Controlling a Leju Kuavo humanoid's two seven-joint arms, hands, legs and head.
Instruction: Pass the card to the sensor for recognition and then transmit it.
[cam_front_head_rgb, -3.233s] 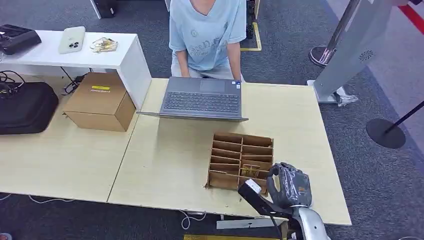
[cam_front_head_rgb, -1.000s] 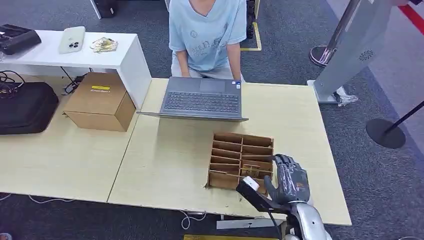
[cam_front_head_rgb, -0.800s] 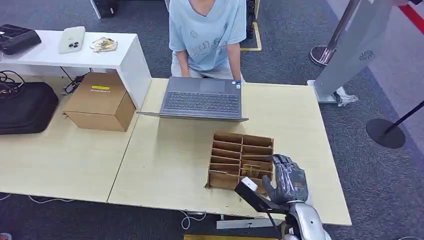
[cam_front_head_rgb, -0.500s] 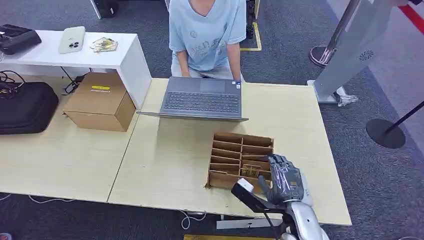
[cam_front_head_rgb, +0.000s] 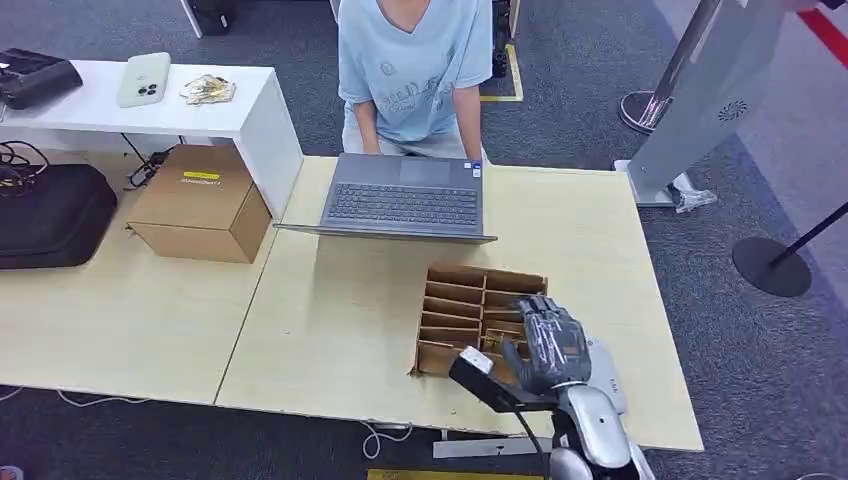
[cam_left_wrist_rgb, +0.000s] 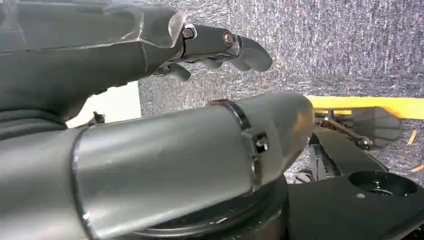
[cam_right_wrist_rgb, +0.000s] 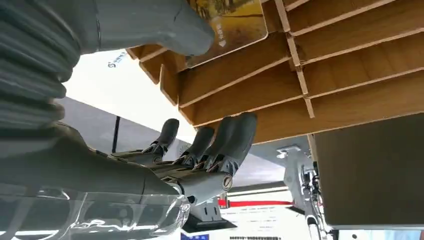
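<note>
Card, yellowish with a printed pattern, stands in a slot of the cardboard divider box, in the near right part of the box. In the right wrist view the thick thumb of the right robot hand lies against the card's face, while the darker fingers reach out apart from it on the other side of the box's strips, so the card sits behind the thumb, not between thumb and fingers. Whether the thumb presses the card or merely covers it cannot be told; the fingers are spread and not closed on it. In the head view this robot hand hangs over the near right corner of the box, palm down, hiding the card's slot.

The left robot hand shows in its own wrist view over grey carpet, thumb and fingers apart with nothing between them.

The box lies on the light wooden table, near its front edge. Just beside the box on its right, partly under the right robot hand, lies a flat pale grey device. Behind the box, at the far edge, stands an open laptop, and a person in a light blue shirt sits behind it. Well to the left of the box stand a closed brown carton and a black bag. Beyond the carton is a white shelf bearing a white phone.
</note>
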